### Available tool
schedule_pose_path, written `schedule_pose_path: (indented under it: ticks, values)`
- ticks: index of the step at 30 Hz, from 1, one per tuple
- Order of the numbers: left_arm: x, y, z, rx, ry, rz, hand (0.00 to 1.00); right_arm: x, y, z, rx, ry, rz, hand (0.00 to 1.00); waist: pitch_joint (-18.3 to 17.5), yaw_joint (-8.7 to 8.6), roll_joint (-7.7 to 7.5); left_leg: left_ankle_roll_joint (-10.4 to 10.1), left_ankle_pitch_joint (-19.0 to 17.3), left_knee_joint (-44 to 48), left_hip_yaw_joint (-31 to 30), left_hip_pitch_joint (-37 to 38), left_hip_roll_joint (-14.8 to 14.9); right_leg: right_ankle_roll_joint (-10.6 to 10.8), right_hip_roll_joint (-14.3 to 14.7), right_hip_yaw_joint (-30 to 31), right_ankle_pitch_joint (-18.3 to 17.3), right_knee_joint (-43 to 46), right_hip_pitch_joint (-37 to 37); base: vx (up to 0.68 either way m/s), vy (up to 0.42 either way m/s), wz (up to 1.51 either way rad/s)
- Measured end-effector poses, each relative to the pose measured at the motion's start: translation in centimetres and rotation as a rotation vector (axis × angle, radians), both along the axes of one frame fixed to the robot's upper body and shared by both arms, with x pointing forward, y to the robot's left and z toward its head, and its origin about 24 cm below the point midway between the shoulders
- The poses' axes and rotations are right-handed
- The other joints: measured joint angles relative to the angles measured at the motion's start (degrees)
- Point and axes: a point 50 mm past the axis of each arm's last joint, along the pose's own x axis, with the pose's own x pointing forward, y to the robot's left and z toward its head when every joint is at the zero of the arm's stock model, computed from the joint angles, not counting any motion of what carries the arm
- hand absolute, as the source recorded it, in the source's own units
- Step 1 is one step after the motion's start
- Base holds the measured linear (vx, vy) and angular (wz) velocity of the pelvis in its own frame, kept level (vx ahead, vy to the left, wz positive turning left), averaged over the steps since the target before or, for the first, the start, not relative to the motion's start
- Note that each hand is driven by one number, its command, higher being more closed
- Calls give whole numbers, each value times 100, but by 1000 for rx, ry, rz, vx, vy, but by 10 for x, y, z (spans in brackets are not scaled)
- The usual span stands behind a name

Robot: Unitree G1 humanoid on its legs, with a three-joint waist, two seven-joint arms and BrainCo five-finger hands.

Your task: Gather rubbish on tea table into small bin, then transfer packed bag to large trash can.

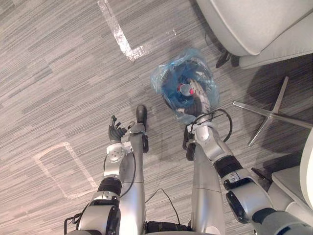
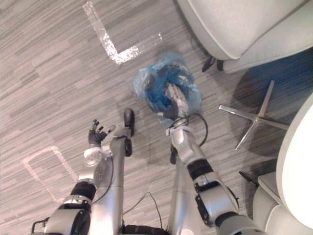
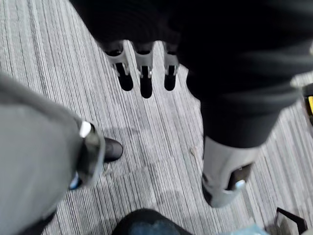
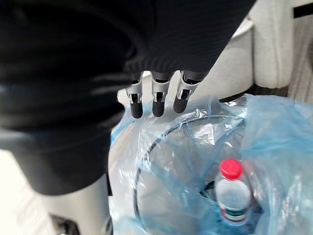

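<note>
A small black mesh bin (image 1: 171, 100) lined with a blue plastic bag (image 1: 164, 73) stands on the carpet in front of me. Inside it lies a clear bottle with a red cap (image 4: 231, 188). My right hand (image 1: 201, 98) hovers over the bin's near side, its fingers (image 4: 154, 100) straight above the bag's rim and holding nothing. At my left side my left hand (image 1: 116, 131) hangs open over bare carpet, well apart from the bin, fingers (image 3: 144, 73) relaxed.
A light sofa (image 1: 254, 24) stands just beyond the bin at the upper right. A chrome star chair base (image 1: 269, 115) lies right of the bin, and a white seat (image 1: 305, 171) is at the right edge. White tape marks (image 1: 122, 39) cross the carpet.
</note>
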Motion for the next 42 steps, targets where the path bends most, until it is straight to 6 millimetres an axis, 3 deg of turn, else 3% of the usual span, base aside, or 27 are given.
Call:
schedule_pose_path:
  ticks: [6, 17, 18, 31, 42]
  values:
    - [0, 3, -3, -2, 14, 33, 0, 9, -11, -13, -89, 82, -89, 0, 0, 1, 0, 4, 8, -76, -87, -60, -75, -1, -62, -87, -2, -67, 4, 26, 12, 10]
    - [9, 9, 7, -35, -12, 89, 0, 26, -52, -2, -34, 143, -320, 0, -1, 17, 2, -63, 263, -142, -323, -716, -250, -82, -184, -265, -108, 293, -713, -3, -7, 17]
    - [10, 9, 7, -45, -15, 93, 0, 26, -54, -3, -33, 152, -330, 100, -1, 16, 2, -80, 288, -139, -351, -772, -268, -93, -195, -275, -127, 356, -788, -26, -18, 11]
    - [15, 7, 15, -55, -38, 88, 0, 28, -55, -9, -45, 213, -329, 100, -2, 36, 4, -91, 385, -132, -429, -932, -273, -167, -232, -379, -161, 493, -973, -14, -5, 3]
    - [16, 4, 16, -76, -44, 90, 0, 30, -48, 3, 8, 160, -299, 100, -4, 44, 7, -90, 383, -131, -341, -718, -181, -192, -146, -297, -97, 472, -802, -26, -4, -7]
